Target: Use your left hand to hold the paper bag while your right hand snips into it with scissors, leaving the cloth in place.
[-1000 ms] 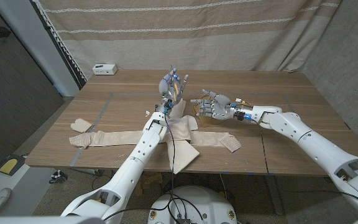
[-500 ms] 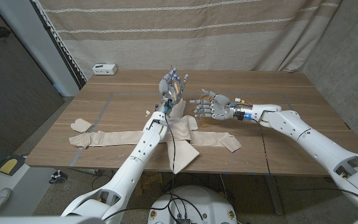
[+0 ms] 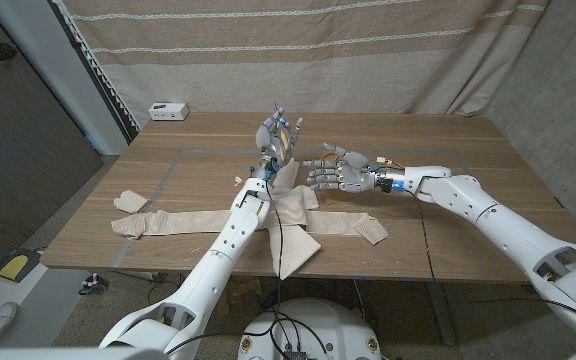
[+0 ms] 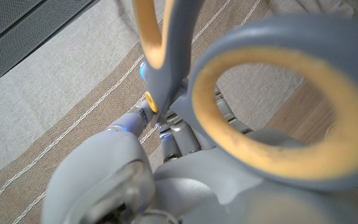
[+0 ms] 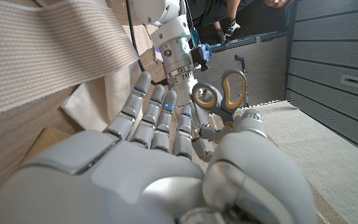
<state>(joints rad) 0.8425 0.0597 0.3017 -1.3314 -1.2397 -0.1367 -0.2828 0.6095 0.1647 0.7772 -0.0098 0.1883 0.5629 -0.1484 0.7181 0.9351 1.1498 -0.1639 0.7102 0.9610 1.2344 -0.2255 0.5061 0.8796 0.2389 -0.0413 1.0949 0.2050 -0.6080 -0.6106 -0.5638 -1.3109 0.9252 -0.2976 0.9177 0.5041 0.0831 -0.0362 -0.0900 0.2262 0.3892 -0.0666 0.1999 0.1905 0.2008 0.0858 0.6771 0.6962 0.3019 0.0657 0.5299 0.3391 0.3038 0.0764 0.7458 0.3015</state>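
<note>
left hand [image 3: 277,137] stays raised over the table's middle, gripping the scissors [image 5: 224,93] with the grey-and-yellow loops back by the palm; no shift there. right hand [image 3: 336,171] has crept left toward it since a second ago, fingers spread wide, holding nothing, just beside the scissors but not touching. looks like a handover being set up, since the scissors sit in the wrong hand. cloth [image 3: 288,215] lies flat under both arms. paper bag [image 3: 320,177]: tan scrap below the right hand, hard to tell.
</note>
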